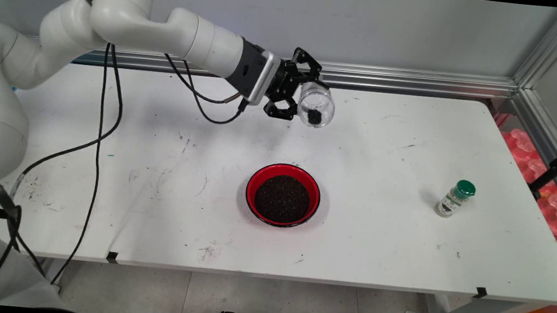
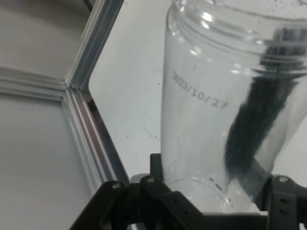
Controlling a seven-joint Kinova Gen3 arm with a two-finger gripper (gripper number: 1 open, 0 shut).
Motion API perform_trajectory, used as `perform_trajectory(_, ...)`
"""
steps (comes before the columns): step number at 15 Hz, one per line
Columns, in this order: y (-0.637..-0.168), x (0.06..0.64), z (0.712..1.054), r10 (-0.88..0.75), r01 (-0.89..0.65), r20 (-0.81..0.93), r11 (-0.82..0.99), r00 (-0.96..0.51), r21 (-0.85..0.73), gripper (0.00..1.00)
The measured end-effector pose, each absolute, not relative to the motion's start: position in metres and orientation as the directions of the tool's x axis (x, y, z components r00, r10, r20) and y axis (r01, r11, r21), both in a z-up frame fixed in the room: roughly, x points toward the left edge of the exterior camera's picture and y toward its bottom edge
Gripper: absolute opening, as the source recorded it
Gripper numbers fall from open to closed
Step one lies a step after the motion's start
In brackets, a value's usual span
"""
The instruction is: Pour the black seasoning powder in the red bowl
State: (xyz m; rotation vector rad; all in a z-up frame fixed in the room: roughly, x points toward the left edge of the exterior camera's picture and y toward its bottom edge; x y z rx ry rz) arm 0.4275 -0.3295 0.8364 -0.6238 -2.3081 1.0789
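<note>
My black gripper is shut on a clear plastic jar, held in the air above the back middle of the table and tipped on its side. A small clump of dark grains lies inside the jar. In the hand view the jar fills the right half between the fingers, with a streak of dark grains along its wall and a printed date on it. A red bowl filled with dark grains stands on the table below and in front of the jar.
A small spice bottle with a green cap stands at the table's right. Black cables hang from the arm on the left. An aluminium rail runs along the back edge, and red items lie past the right edge.
</note>
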Motion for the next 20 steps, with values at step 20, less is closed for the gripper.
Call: perform_trajectory(20,-0.379,0.403,0.812,0.119,-0.236,0.718,0.897,-0.686,-0.373,0.0)
